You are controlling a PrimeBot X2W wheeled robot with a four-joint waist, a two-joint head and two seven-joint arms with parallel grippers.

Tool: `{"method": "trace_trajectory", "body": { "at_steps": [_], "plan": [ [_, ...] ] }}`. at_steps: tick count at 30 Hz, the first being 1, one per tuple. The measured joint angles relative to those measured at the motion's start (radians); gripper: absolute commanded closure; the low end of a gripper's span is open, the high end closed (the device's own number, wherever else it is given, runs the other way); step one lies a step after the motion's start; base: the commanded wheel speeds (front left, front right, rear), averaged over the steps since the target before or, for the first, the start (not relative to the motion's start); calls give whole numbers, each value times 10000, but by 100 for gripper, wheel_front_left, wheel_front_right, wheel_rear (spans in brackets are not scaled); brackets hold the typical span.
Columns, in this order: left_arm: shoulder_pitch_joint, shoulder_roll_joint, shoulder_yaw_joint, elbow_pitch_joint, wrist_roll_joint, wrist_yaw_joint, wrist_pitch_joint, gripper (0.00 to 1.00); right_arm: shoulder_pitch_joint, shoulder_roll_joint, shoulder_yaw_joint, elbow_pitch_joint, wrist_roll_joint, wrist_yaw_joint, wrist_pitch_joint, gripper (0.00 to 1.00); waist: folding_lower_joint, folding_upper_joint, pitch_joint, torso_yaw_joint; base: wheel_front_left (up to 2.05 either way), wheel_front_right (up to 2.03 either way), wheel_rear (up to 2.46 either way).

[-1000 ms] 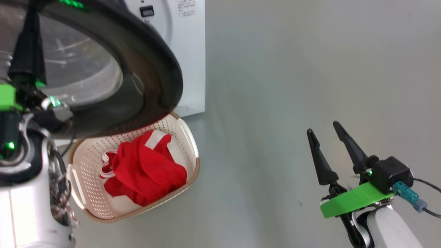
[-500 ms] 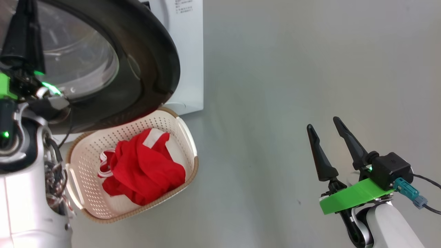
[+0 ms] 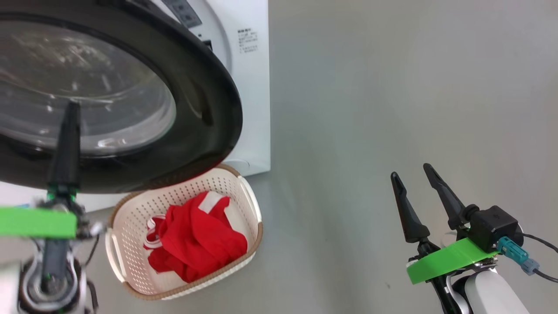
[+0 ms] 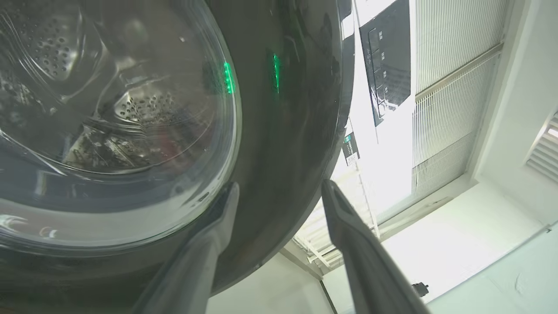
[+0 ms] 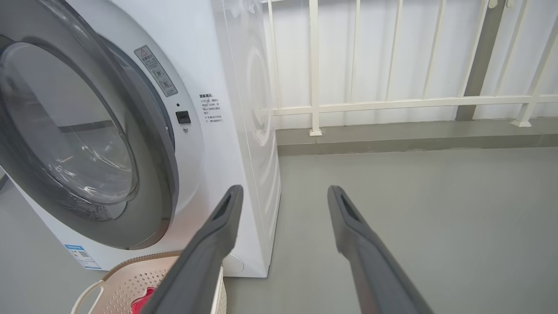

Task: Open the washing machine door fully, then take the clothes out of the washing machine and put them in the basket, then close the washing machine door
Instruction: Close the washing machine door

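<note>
- Head view: the clothes [image 3: 196,237] lie in the basket [image 3: 130,226], on the floor [image 3: 370,109] just before the washing machine [image 3: 253,87], under the lower edge of the washing machine door [image 3: 209,109].
- On the left gripper [image 4: 280,189] the jaws stand spread, holding nothing, close by the door's black rim; the right gripper [image 3: 409,171] is open and empty over bare floor.
- The door looks ajar, so closing is probably in hand: press flat on the rim near its free edge until it latches.
- The basket seems low enough to clear the swing; wide floor lies to the right.
</note>
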Motion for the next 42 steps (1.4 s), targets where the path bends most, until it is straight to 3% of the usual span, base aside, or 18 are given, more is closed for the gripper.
{"method": "trace_trajectory", "body": {
  "at_steps": [3,12,21,31,42],
  "plan": [
    [1110,265,-213,-261,1120,-240,-704,0,12,-6,-56,12,0,0,-2,0,0,0,-393,100,0,0,0],
    [3016,947,-1137,-261,4169,-359,-2853,0,553,-6,-178,4,2,0,-2,0,0,0,-1180,336,0,0,0],
    [4004,1151,-1427,201,6311,-360,-3386,0,817,6,-267,-140,2,0,0,0,0,0,-1712,525,0,0,0],
    [4501,368,-533,61,9436,-370,-3396,0,1028,33,-420,-247,2,0,0,0,0,0,-1892,525,0,0,0],
    [4815,-38,-102,274,10385,-370,-3394,0,1184,46,-481,-247,2,0,0,0,0,0,-2040,502,0,0,0]
  ]
}}
